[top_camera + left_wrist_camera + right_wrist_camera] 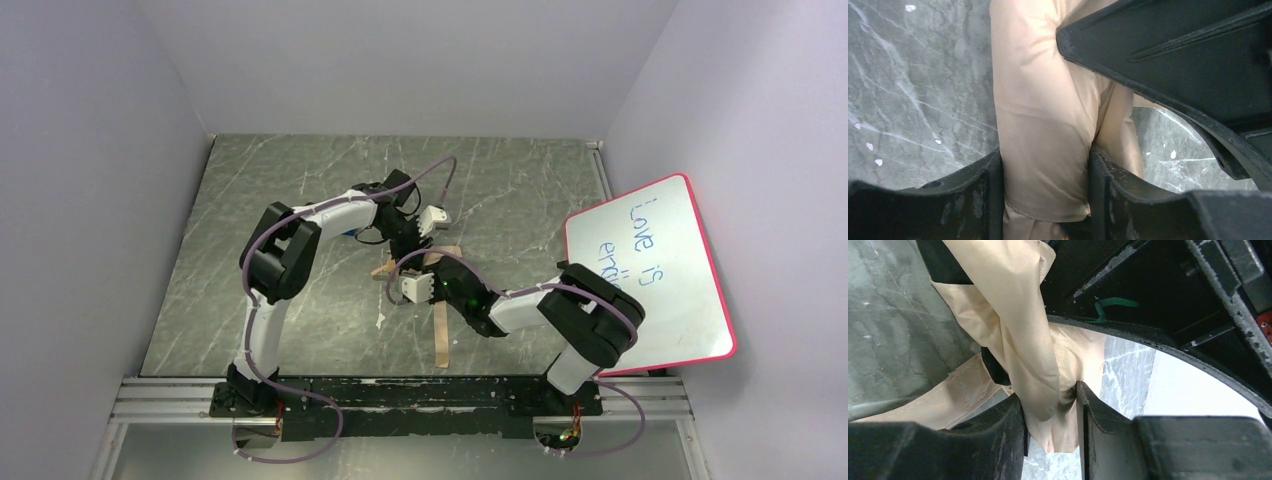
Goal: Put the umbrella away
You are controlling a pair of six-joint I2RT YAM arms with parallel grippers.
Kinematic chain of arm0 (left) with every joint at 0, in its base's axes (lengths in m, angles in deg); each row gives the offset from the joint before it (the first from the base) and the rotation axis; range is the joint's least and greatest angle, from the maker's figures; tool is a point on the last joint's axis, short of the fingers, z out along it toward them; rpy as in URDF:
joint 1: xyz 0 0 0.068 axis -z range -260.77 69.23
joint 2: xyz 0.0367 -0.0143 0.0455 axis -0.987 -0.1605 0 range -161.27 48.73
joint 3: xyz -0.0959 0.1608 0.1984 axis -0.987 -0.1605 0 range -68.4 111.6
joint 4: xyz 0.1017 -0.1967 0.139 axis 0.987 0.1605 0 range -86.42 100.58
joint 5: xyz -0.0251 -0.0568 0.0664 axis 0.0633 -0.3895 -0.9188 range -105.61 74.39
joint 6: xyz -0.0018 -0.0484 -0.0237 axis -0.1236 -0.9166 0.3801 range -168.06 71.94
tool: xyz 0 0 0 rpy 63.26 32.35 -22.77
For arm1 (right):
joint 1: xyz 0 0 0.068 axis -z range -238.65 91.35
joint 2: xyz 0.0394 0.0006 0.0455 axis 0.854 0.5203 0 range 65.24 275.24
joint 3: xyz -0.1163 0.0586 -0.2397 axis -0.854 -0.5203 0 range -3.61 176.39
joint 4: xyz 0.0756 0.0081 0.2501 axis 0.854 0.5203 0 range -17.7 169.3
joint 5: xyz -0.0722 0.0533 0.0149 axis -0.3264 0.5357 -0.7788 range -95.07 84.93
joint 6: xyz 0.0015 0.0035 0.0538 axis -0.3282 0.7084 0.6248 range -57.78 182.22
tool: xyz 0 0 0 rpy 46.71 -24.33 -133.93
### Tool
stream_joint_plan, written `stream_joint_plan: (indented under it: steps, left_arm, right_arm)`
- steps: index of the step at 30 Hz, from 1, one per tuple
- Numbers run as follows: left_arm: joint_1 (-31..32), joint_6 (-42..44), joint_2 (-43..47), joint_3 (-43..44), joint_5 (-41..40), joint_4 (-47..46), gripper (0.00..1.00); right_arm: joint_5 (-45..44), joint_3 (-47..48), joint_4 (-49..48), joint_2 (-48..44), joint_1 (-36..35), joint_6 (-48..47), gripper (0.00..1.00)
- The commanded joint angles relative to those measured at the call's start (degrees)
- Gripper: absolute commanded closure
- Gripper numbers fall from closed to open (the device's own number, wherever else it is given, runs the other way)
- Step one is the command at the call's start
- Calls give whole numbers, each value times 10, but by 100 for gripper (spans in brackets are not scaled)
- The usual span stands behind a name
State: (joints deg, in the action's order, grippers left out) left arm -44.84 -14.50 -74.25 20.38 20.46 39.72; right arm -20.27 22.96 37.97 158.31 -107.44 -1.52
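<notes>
The umbrella (pixel 385 268) lies mid-table, a cream-beige bundle mostly covered by both grippers; a narrow tan strip of it (pixel 441 335) runs toward the near edge. My left gripper (pixel 415 238) comes in from the far side. In the left wrist view its fingers press both sides of the rolled beige fabric (pixel 1033 90), the left gripper (pixel 1045 155) closing on it. My right gripper (pixel 412 285) sits just nearer. Seen from the right wrist, the right gripper (pixel 1050 395) is opening around a twisted fold of the canopy (pixel 1018 315), beside a flat beige strap (pixel 968 385).
A whiteboard (pixel 650 270) with a pink rim and blue writing leans at the right, by the right arm's elbow. The grey marble table (pixel 280 180) is walled on three sides. A metal rail (pixel 400 395) runs along the near edge.
</notes>
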Motion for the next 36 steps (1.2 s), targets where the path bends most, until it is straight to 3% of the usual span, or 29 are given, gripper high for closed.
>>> stream_joint_plan:
  steps: [1, 5, 7, 16, 19, 23, 29, 36]
  left_arm:
    - [13, 17, -41, -35, -118, 38, 54]
    - [15, 25, -29, -41, -139, 35, 75]
    - [15, 24, -26, -44, -152, 29, 80]
    - [17, 25, -35, -45, -201, 14, 86]
    - [18, 25, -33, -51, -225, 1, 87]
    - [19, 37, -29, -60, -233, -7, 95]
    - [29, 48, -26, -68, -263, -18, 95]
    - [47, 70, -1, -113, -319, -67, 95]
  right_arm:
    - [29, -17, 59, 0, -4, 45, 61]
    - [29, -15, 64, -25, -4, 55, 49]
    - [31, -13, 79, -43, -4, 56, 44]
    - [79, -12, 204, -217, -6, 140, 37]
    - [121, -14, 253, -304, -10, 207, 37]
    - [120, -34, 247, -430, -11, 330, 38]
    - [39, -22, 270, -562, -12, 498, 39]
    - [-173, 63, 361, -555, -12, 660, 34]
